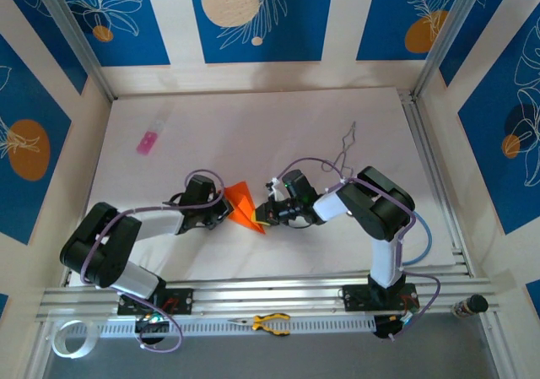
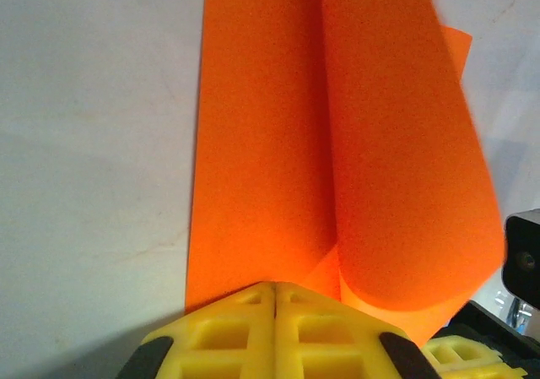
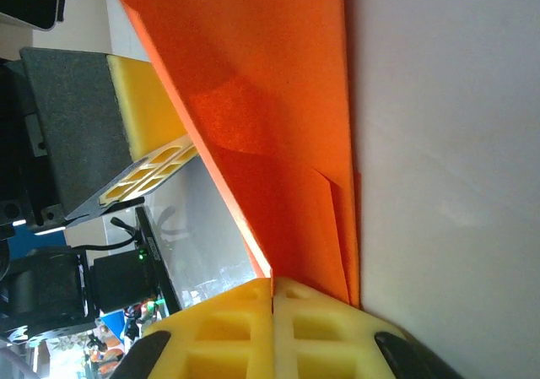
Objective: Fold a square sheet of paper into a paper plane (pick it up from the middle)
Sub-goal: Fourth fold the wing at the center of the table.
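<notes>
There's the folded orange paper point(image 1: 243, 204) mid-worktop point(image 1: 278, 134), one flap curling up, and we've got our left claw point(image 2: 274, 296) clamped shut on one edge, our right claw point(image 3: 272, 289) clamped shut on the opposite edge, the pink object point(image 1: 148, 139) well apart.

The orange paper point(image 2: 261, 143) looks matt and faintly grainy (thin, too), the table point(image 1: 253, 126) smooth, the jaws yellow plastic.
</notes>
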Controlling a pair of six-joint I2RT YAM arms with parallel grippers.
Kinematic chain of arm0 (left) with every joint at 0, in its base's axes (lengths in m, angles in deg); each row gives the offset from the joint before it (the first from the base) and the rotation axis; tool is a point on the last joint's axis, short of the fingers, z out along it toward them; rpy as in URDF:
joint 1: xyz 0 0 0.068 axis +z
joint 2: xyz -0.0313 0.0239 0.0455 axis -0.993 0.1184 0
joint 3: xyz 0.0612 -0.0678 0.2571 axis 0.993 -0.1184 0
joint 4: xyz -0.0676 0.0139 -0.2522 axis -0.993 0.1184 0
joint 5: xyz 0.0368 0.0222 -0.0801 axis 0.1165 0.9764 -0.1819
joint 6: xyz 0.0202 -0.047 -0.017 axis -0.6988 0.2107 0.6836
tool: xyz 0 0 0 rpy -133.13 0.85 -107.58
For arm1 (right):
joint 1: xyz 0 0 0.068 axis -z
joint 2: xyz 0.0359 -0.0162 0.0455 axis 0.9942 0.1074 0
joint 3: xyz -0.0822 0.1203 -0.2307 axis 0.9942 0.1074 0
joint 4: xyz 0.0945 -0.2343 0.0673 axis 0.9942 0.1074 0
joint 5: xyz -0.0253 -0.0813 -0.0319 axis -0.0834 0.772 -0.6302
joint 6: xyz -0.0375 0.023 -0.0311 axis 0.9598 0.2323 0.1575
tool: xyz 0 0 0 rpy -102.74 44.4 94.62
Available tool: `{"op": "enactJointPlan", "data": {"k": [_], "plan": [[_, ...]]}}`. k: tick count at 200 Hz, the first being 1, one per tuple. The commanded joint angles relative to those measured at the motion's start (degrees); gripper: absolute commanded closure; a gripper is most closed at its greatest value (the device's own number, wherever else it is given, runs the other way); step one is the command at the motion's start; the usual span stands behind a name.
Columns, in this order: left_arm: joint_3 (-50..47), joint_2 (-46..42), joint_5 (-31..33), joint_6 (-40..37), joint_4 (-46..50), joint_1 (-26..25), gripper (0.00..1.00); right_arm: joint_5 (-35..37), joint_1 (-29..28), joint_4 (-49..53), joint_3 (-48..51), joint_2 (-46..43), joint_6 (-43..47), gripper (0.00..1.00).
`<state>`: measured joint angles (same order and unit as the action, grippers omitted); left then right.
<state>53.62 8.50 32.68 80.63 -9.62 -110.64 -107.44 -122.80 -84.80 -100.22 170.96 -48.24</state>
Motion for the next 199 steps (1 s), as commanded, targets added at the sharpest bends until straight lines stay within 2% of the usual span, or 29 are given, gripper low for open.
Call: {"op": "enactJointPlan", "data": {"k": [1,90,199], "plan": [[-2.23,0.69,0.77,0.94,1.03,0.38,1.00,1.66,0.55,1.46,1.48,-1.11,-0.45,1.00],[-1.23,-0.09,1.62,-0.40,3.41,0.37,1.00,1.81,0.94,0.28,2.07,-1.03,-1.06,1.00],[-0.01,-0.10,1.61,-1.69,3.44,0.40,1.00,-1.89,1.97,-2.72,2.27,1.51,-2.77,1.00]]}}
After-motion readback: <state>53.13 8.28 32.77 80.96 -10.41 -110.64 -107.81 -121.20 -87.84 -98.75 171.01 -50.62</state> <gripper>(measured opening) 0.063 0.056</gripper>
